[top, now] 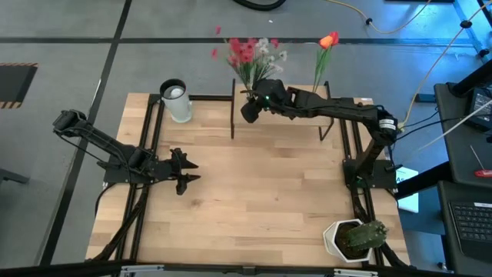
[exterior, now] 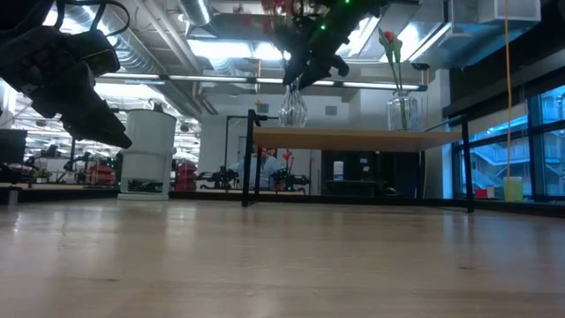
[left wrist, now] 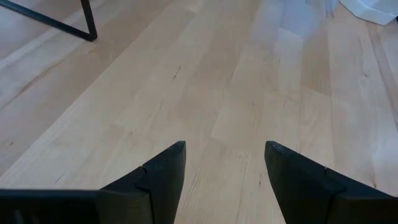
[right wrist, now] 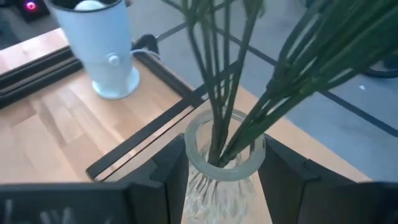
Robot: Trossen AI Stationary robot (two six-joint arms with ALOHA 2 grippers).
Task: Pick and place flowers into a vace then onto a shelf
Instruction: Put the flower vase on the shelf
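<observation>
The flowers (right wrist: 224, 93) stand in a glass vase (right wrist: 219, 180) on the shelf (exterior: 371, 138), right gripper (right wrist: 219, 168) clamped on vase neck w/ risk of tipping if it pulls sideways, a 2nd vase w/ tulip (top: 328, 40) and white container (top: 177, 100) nearby, left gripper (top: 187, 171) apart, idle over table (top: 254, 200)
</observation>
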